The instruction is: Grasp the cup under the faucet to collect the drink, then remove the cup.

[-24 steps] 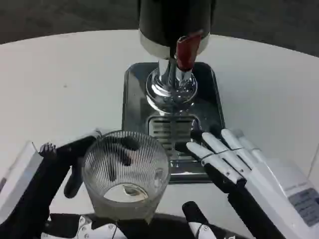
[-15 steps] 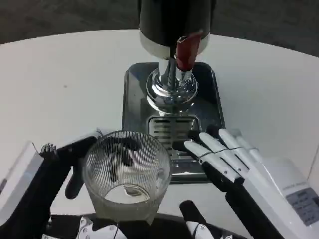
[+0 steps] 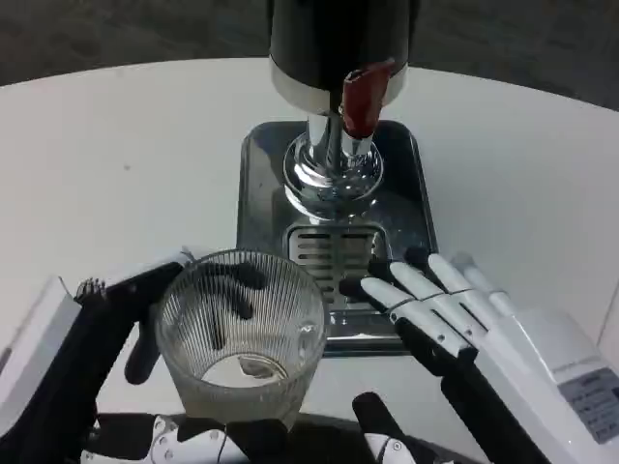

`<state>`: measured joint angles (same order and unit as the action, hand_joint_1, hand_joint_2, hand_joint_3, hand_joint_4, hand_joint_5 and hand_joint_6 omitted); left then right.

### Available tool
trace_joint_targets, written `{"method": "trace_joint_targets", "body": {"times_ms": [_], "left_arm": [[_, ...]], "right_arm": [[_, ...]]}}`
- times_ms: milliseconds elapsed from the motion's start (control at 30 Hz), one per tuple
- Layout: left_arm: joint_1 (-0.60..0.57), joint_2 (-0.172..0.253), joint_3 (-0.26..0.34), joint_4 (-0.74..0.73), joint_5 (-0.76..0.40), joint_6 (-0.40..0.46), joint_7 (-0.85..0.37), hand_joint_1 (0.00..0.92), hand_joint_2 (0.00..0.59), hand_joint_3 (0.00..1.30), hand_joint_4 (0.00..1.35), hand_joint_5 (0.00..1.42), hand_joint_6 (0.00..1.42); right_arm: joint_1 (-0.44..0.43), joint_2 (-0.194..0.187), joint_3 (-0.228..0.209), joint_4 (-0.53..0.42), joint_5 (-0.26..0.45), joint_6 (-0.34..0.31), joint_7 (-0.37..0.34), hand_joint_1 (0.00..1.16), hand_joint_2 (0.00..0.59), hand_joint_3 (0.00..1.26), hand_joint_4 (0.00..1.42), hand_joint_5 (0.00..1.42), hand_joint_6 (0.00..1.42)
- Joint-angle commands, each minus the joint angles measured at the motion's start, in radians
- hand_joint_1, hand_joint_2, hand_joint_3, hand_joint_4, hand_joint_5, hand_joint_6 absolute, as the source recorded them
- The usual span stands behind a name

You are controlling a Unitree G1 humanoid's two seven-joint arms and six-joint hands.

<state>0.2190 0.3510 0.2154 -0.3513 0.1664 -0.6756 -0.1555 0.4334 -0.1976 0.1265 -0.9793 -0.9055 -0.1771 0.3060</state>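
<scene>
A: What has changed on the left?

B: The left robot hand [image 3: 97, 338] grips the glass cup [image 3: 240, 333], and the cup has drifted slightly left, staying near of the drip tray [image 3: 261, 174], not under the faucet [image 3: 363, 97].

A: And the right?

B: The right robot hand [image 3: 464, 324] holds nothing, fingers stretched over the tray's near edge, barely moved. I judge collection hasn't started.
</scene>
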Motion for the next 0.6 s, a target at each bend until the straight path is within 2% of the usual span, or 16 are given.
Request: {"method": "trace_joint_targets", "body": {"times_ms": [33,200,500,600], "left_arm": [[-0.045,-0.037,-0.002,0.046,0.006,0.033,0.038,0.574,0.12,0.98,1.07,1.2,1.35],[-0.164,-0.048,-0.013,0.118,0.063,0.072,0.07,0.574,0.12,0.98,1.07,1.2,1.35],[-0.35,-0.045,-0.071,0.365,0.212,0.047,0.179,0.574,0.12,0.98,1.07,1.2,1.35],[-0.397,-0.033,-0.091,0.438,0.254,0.034,0.22,0.574,0.12,0.98,1.07,1.2,1.34]], "right_arm": [[-0.009,0.004,-0.017,-0.013,-0.007,0.012,0.016,0.39,0.497,0.17,0.09,0.03,0.02],[0.004,0.02,-0.023,-0.026,-0.013,0.025,0.01,0.4,0.497,0.17,0.09,0.04,0.02],[0.07,0.082,-0.011,-0.056,-0.053,0.018,-0.015,0.4,0.497,0.17,0.09,0.04,0.02],[0.092,0.09,-0.01,-0.064,-0.062,0.009,-0.021,0.4,0.497,0.17,0.09,0.04,0.02]]}}
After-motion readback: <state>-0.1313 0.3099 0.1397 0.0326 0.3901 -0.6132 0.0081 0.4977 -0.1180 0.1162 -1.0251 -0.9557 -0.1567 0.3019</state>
